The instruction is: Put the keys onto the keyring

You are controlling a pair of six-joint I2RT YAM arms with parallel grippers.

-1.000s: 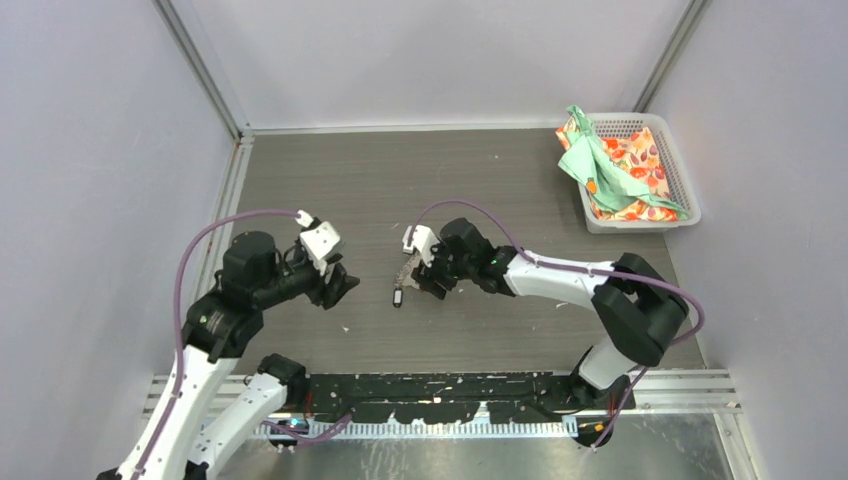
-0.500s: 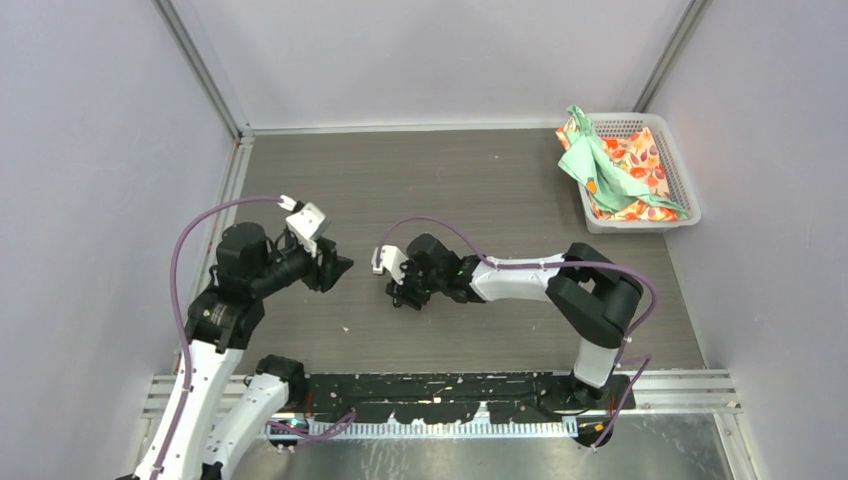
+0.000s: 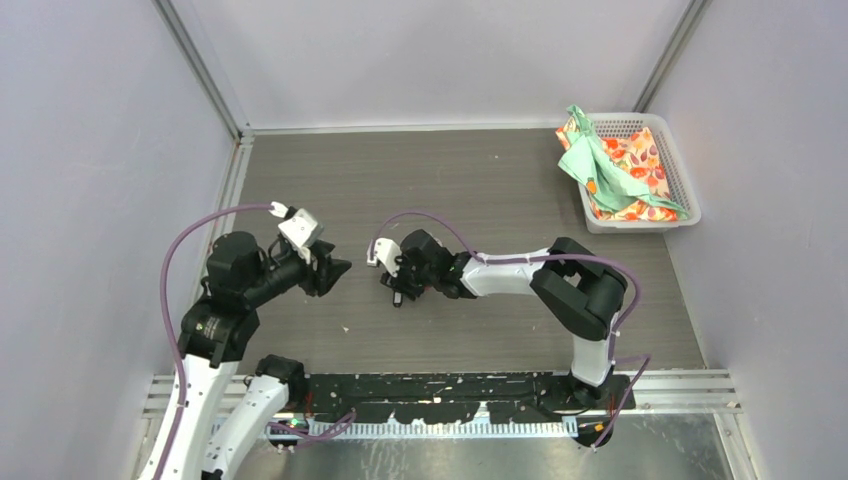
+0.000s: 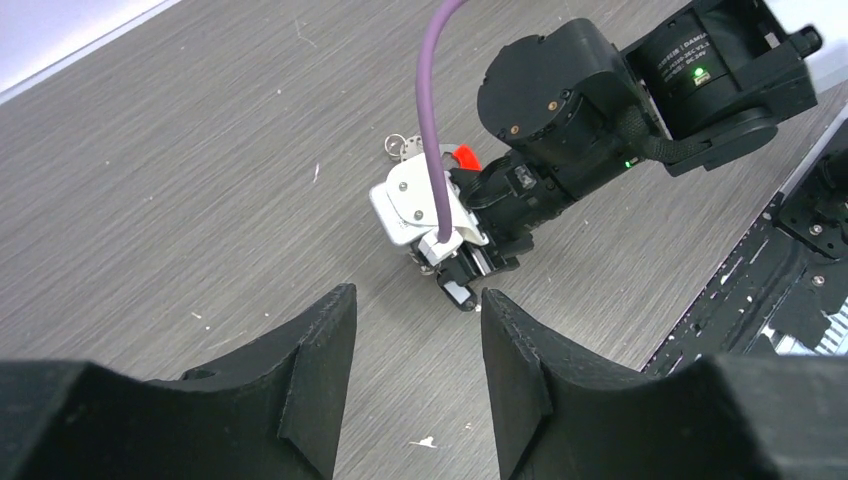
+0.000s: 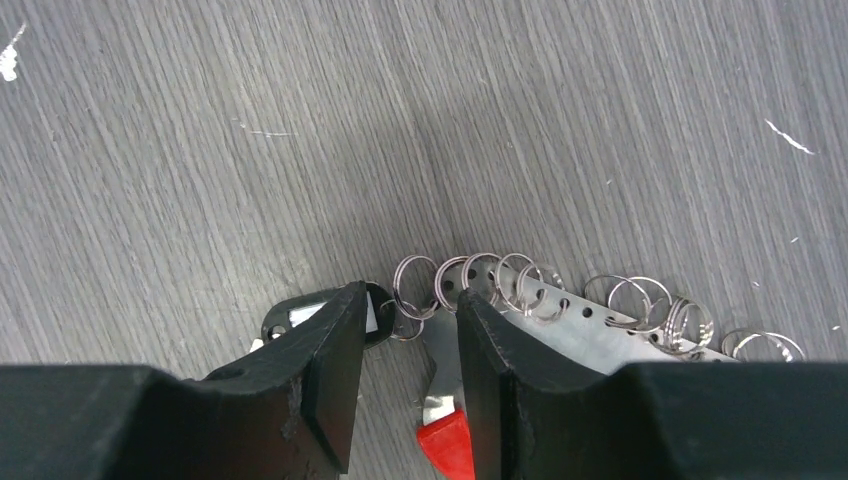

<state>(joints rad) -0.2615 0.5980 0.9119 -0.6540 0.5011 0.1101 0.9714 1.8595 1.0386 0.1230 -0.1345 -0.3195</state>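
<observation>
The keyring (image 5: pixel 590 325) lies flat on the table: a grey perforated metal strip carrying several split rings, with a red tab (image 5: pixel 445 445). My right gripper (image 5: pixel 412 298) is down over it, open. The strip's narrow stem lies between the jaws, close to the right finger and not pinched. A black key tag (image 5: pixel 290 315) pokes out under the left finger; it also shows in the left wrist view (image 4: pixel 458 295). My left gripper (image 4: pixel 417 295) hovers open and empty, pointing at the right gripper (image 3: pixel 398 288) from the left (image 3: pixel 340 270).
A white mesh basket (image 3: pixel 686 180) holding green and floral cloths (image 3: pixel 610 170) stands at the back right. Grey walls close in the left, back and right sides. The black base rail (image 3: pixel 450 395) runs along the near edge.
My right gripper has moved left over the keyring and its jaws have narrowed around the stem. The left gripper has shifted a little back and left and narrowed slightly.
</observation>
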